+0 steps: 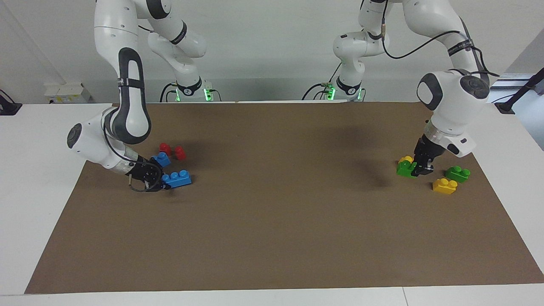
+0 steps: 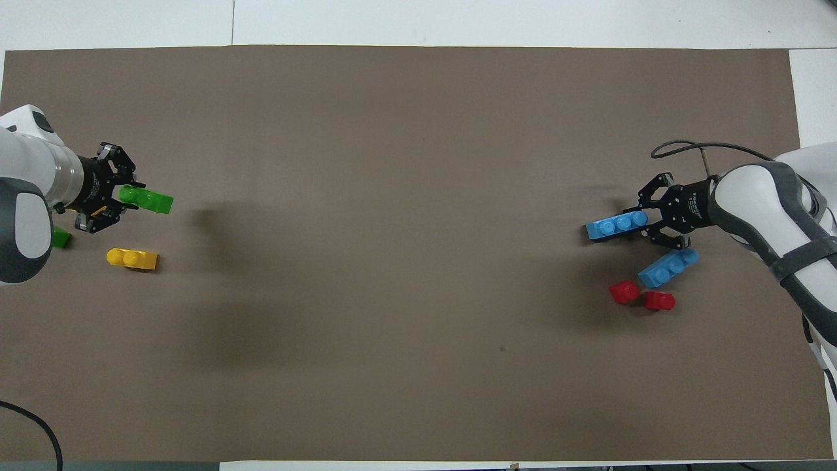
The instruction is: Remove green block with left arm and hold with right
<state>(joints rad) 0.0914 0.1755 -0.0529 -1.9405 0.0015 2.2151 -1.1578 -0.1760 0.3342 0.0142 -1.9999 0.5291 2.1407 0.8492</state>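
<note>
Brown mat (image 1: pixel 272 221) covers tabletop. Left hand (image 1: pixel 421 168) clamped on green block (image 1: pixel 406 168), well above mat just by a yellow brick (image 1: pixel 444 186) and second green brick (image 1: pixel 457 173). Right hand (image 1: pixel 158 182) grips blue brick (image 1: pixel 177 178). Separation looks done; only setting down left.
</note>
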